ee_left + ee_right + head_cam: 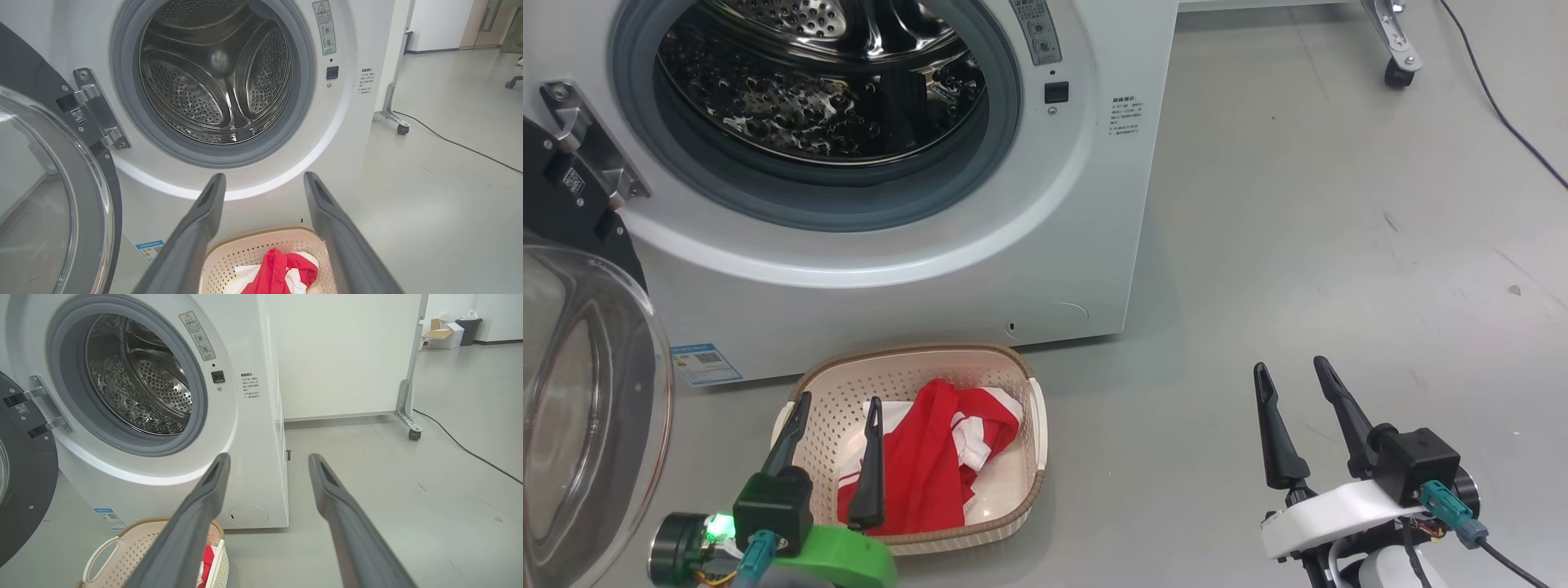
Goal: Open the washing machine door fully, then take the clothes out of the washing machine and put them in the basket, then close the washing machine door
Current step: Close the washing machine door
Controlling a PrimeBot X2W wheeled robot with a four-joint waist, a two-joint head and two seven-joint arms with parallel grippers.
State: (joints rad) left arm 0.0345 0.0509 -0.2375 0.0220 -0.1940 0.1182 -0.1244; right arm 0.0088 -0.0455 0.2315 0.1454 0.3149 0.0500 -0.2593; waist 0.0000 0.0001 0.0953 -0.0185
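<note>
At my left the big round glossy black washing machine door [580, 392], with its clear bulging glass bowl, stands swung wide on its steel hinge [584, 139], just left of my left gripper [840, 400]. That gripper hangs released, its two dark fingers spread and holding nothing. They point away from me toward the machine, above the near left part of the small cream perforated plastic basket [915, 353] with the brown woven-look rim. The soft red and white clothes [931, 457] lie heaped inside the basket, which sits on the grey floor [1339, 204] just in front of the big white front-loading washing machine [980, 269]. Its steel perforated drum [825, 90] looks empty from here, so I judge only the closing is left. The door lies left of both arms and hinges on the left of the opening, so it must sweep rightward and away; my left arm is much the nearer. My right gripper [1290, 365] is well off to the right over bare floor, also released and empty, fingers pointing far.
</note>
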